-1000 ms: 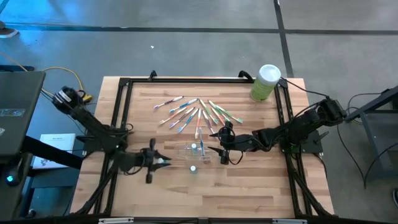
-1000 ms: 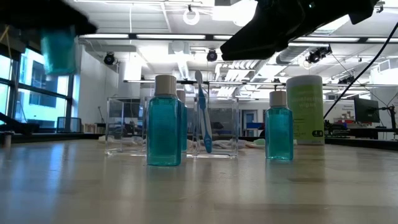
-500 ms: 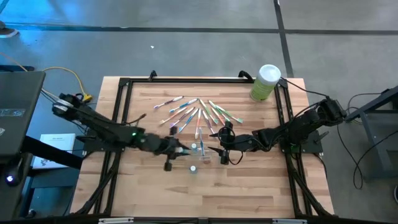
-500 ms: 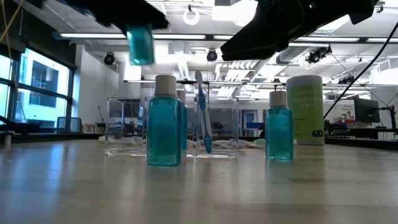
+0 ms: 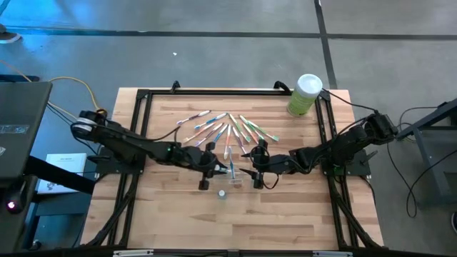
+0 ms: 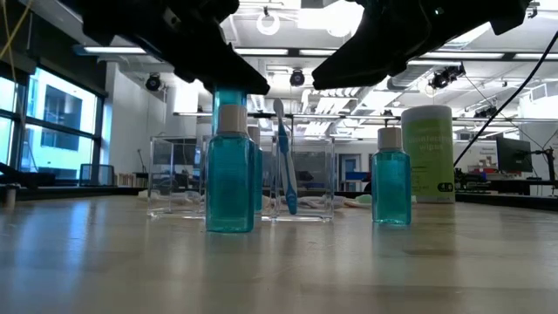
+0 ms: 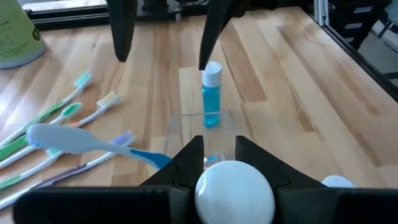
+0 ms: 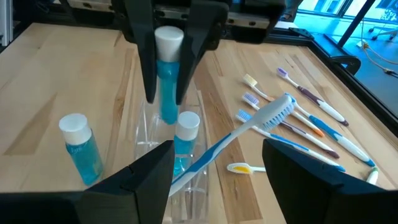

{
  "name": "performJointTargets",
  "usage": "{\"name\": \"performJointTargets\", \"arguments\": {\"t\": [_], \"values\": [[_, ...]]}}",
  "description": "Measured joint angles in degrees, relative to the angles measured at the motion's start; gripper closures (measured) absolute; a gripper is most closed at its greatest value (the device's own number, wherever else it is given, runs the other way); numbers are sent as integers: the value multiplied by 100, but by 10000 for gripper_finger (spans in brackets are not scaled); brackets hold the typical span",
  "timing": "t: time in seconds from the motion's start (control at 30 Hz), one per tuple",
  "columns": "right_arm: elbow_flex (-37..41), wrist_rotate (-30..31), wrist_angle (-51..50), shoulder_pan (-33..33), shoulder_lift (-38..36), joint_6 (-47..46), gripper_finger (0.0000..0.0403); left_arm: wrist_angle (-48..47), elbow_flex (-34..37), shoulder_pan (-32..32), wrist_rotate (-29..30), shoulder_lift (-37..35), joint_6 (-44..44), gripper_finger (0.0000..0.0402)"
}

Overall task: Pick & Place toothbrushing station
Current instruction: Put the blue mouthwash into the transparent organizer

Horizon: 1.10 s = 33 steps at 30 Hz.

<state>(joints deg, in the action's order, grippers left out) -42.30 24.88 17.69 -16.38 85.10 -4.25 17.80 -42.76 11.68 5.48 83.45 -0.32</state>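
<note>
The small clear holder (image 5: 230,175) stands mid-table; it also shows in the low view (image 6: 309,174). One teal white-capped tube (image 8: 186,138) stands inside it, and a blue toothbrush (image 8: 244,132) leans in it. My left gripper (image 5: 221,168) is shut on another teal tube (image 8: 168,87), just over the holder's mouth. My right gripper (image 5: 245,163) is open and empty beside the holder's right side. Several pastel toothbrushes (image 5: 225,128) lie fanned out on the table behind the holder. Two more tubes (image 6: 230,179) (image 6: 391,181) stand on the table. My left gripper pinches the tube between its two fingers (image 8: 148,59) at its upper end, by the white cap (image 8: 168,38). The fingers reach in from the left, nearer level than down, and lie across the tube. The tube hangs upright, cap up, clear of the table, with its lower end (image 8: 168,115) at the holder's mouth.
A tall green canister with a white lid (image 5: 305,94) stands at the far right corner. A black frame (image 5: 143,100) runs round the wooden table. One loose tube (image 5: 222,193) stands just in front of the holder.
My left gripper has carried the teal tube from the table's left toward the right, up to the holder. It has then come down with the tube over the holder's mouth. The tube has stayed upright. My right gripper has kept still.
</note>
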Motion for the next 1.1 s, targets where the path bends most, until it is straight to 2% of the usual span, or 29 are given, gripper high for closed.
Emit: {"name": "performJointTargets", "arguments": {"t": [0.3,0.53,0.93,1.1], "values": [[0,0,-35,0,0,21,166,175,3,-1,-192,279,-54,330],[0,0,-35,2,0,10,166,186,4,0,-190,275,-56,330],[0,-11,-42,0,0,0,166,356,-4,0,-65,745,-107,330],[-2,-66,-51,0,0,-22,166,540,-2,4,-67,834,-95,295]]}}
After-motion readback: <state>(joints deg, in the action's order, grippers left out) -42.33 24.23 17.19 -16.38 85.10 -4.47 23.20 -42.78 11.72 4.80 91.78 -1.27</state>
